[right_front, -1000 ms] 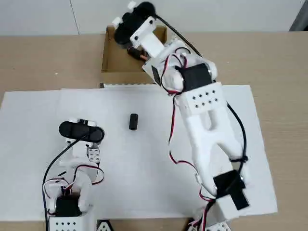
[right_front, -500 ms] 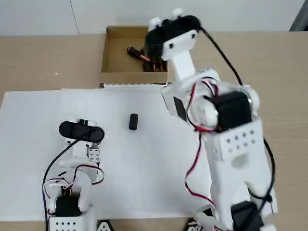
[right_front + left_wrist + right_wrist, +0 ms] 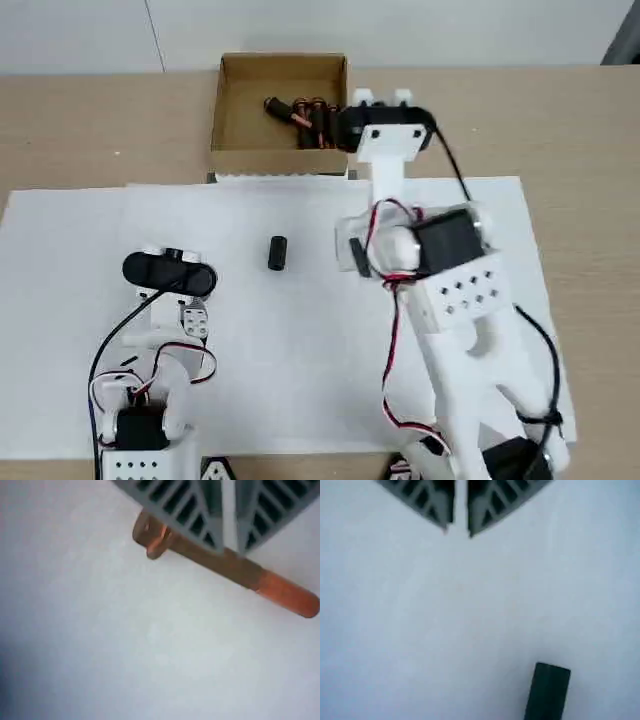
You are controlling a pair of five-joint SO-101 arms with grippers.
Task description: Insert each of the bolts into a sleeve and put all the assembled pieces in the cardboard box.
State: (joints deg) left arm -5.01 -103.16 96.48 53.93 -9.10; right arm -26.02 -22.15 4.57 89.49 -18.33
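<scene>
Clamping a bolt across its shaft, the left gripper holds it just above the white paper. The bolt's head sticks out on one side of the fingers and its orange end on the other. From above, this gripper sits over the near-left part of the sheet, well inside the sheet's left and near edges.

The sleeve, short and black, lies alone on the paper to the right of the left gripper. It is apart from the gripper, with bare paper on every side. In the right wrist view the sleeve lies on white paper some way from the right gripper. That gripper's fingers are drawn almost together, with only a thin slit between them and nothing held.

The right arm stretches up the right half of the sheet. Its far end lies just beside the right wall of the cardboard box, past the paper's far edge.

The box stands on the wooden table, and its near wall runs right along the paper's far edge. Several assembled pieces lie bunched toward the right wall, and bare cardboard floor shows along the left side. A wide band of paper separates the sleeve from the box.
</scene>
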